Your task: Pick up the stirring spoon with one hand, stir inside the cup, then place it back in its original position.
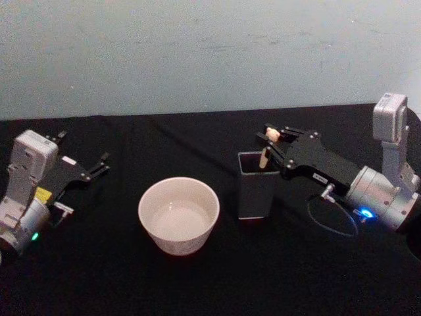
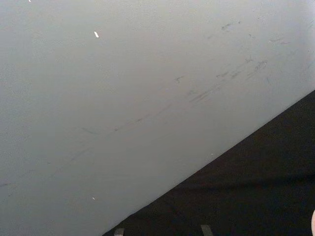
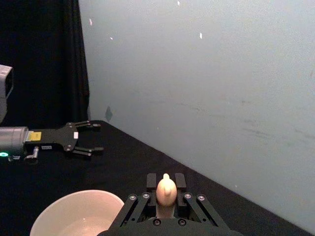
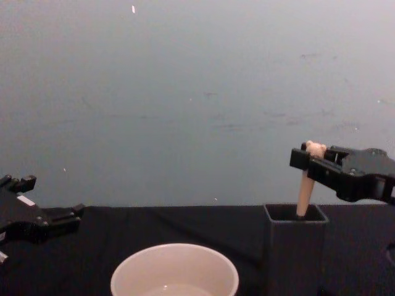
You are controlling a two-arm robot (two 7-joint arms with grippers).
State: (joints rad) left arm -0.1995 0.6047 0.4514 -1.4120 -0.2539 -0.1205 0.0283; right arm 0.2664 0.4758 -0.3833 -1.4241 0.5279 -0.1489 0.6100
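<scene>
Right gripper (image 1: 270, 137) is reaching in from the right, level and high over the black tablecloth (image 1: 118, 276), and its two fingers are clamped on the stirring spoon (image 4: 303, 187) just below the little bear head. That high grip makes sense: the peach handle is the one part that sticks out above the rim. The spoon leans slightly, and its lower end is down inside the dark grey square holder (image 1: 256, 189), so the stem and bowl are hidden. The holder stands upright, just to the right of the cream-white cup (image 1: 179, 214) and apart from it, so it's a short carry from one to the other. The cup sits open and central with what looks like clear liquid in the bottom, and nothing is in it. Over on the left, the left gripper (image 1: 84, 149) is parked low with its fingers spread and nothing between them, well clear of the cup. From here I'd call a straight downward move the safe way to put it back, since a sideways tug could tip that narrow holder.
</scene>
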